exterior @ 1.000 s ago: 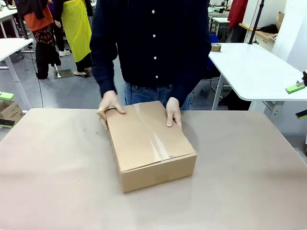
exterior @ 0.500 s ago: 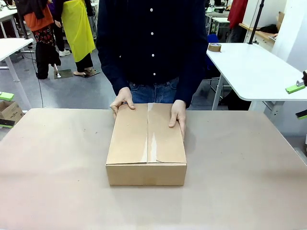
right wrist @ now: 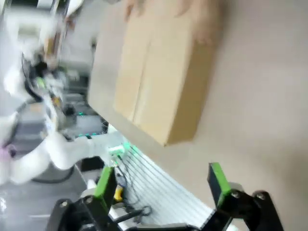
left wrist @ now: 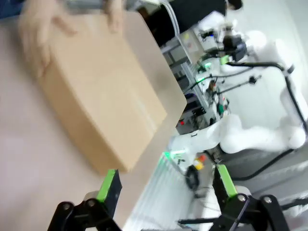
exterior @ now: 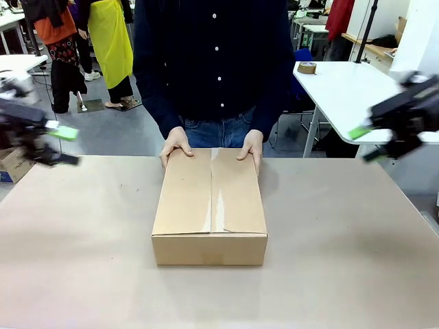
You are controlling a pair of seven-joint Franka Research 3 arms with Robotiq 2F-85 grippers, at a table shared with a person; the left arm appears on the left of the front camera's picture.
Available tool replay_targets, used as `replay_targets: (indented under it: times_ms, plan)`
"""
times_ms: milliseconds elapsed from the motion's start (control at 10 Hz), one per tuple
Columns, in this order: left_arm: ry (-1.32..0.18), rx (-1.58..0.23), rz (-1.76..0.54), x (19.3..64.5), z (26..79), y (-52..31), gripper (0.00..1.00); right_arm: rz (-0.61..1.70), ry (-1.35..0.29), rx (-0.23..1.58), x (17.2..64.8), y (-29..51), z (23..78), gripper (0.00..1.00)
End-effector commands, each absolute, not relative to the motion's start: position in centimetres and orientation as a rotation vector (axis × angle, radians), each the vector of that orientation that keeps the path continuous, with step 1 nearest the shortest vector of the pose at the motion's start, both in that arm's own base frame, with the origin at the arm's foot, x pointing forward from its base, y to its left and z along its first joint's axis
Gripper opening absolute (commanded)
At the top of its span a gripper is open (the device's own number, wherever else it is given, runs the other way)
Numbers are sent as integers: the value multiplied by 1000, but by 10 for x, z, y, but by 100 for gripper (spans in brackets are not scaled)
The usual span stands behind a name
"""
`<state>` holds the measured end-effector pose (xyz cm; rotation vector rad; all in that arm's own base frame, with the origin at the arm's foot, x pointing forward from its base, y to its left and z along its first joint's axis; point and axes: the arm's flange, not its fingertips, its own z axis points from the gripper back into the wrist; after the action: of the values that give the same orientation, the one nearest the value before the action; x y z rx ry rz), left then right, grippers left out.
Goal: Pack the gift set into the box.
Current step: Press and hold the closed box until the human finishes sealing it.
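Note:
The brown cardboard box (exterior: pixel 209 205) lies in the middle of the table with its flaps closed and a worn tape strip along the seam. The gift set is hidden. A person stands at the far side with both hands (exterior: pixel 177 144) resting on the box's far corners. My left gripper (exterior: pixel 65 146) hovers open and blurred at the left edge, well clear of the box. At the right edge my right gripper (exterior: pixel 365 144) hangs open above the table. The left wrist view has open fingers (left wrist: pixel 108 185) with the box (left wrist: pixel 101 101) beyond. The box (right wrist: pixel 163 77) lies past the right gripper (right wrist: pixel 161 182).
Brown paper covers the table (exterior: pixel 82 260). A white table (exterior: pixel 357 96) with a tape roll (exterior: pixel 309 68) stands behind on the right. A small carton (exterior: pixel 10 164) sits on the floor at the left. Other people stand far back.
The person has turned the box square to the table and slid both hands to its far corners. Both grippers have come into view from the sides, blurred by motion.

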<state>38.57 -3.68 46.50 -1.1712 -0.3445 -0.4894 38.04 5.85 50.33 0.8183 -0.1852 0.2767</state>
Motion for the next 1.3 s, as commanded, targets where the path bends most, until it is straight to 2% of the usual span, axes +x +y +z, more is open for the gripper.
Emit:
replay_targets:
  times_ms: [0, 100, 200, 300, 400, 500, 600, 700, 800, 900, 1000, 1100, 1200]
  plan:
    - [-738, -1242, -1072, 401, 441, -77, 100, 744, -344, 997, 395, 112, 462, 100]
    - [-862, -1158, -1044, 404, 433, -85, 100, 803, -393, 1015, 387, 124, 453, 100]
    - [-878, -1198, -873, 407, 438, -60, 100, 678, -321, 955, 378, 100, 463, 100]
    - [-534, -1132, -775, 397, 456, -99, 100, 593, -289, 849, 382, 139, 476, 100]
    - [-534, -1132, -775, 397, 456, -99, 100, 593, -289, 849, 382, 139, 476, 100]
    - [-703, -1123, -831, 405, 447, -90, 100, 669, -320, 876, 381, 137, 464, 100]
    - [-939, -1128, -957, 422, 435, -103, 100, 969, -474, 1044, 399, 154, 449, 100]
    - [-1136, -1102, -1021, 434, 416, -111, 100, 1070, -677, 1055, 412, 156, 431, 100]
    - [-1248, -1071, -1090, 444, 396, -118, 100, 1137, -824, 1125, 420, 158, 413, 100]
    - [-1307, -1042, -1131, 451, 382, -125, 100, 1136, -886, 1120, 427, 161, 397, 100]
    - [-1332, -1068, -1147, 457, 371, -135, 100, 1133, -885, 1185, 430, 170, 382, 100]
    - [-1320, -1061, -1154, 462, 361, -142, 100, 1113, -845, 1125, 434, 180, 367, 100]
    - [-1060, -1204, -1150, 461, 368, -143, 100, 1037, -840, 1048, 417, 165, 422, 100]
